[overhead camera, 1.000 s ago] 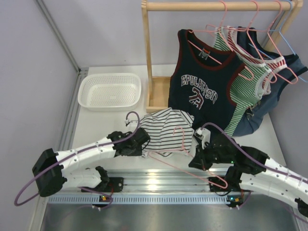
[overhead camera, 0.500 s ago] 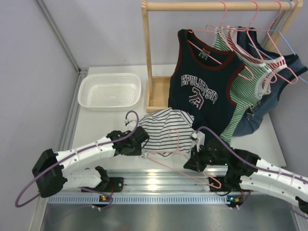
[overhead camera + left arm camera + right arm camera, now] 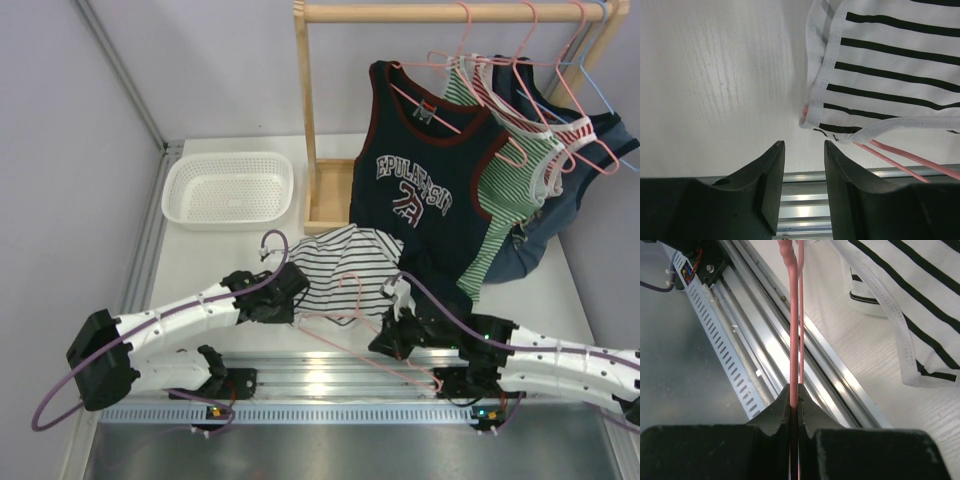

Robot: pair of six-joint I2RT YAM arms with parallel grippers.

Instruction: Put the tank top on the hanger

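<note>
Threading step, by the look of it. Right gripper [image 3: 795, 390] clamped tight on the pink hanger [image 3: 794, 335] wire. Far end of the wire tucked under the hem of the tank top [image 3: 345, 260]. Top rumpled on the table [image 3: 200, 260], in front of the rack [image 3: 310, 120]. Left gripper [image 3: 802, 150] slightly parted, empty, just short of the hem corner. Next, likely: pinch that hem, lift it open, slide the wire inside. Navy jersey [image 3: 415, 185] print roughly "EPULENSI"; number below unclear.

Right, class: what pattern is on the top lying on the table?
White with thin dark stripes; the tank top shows best in the left wrist view.
</note>
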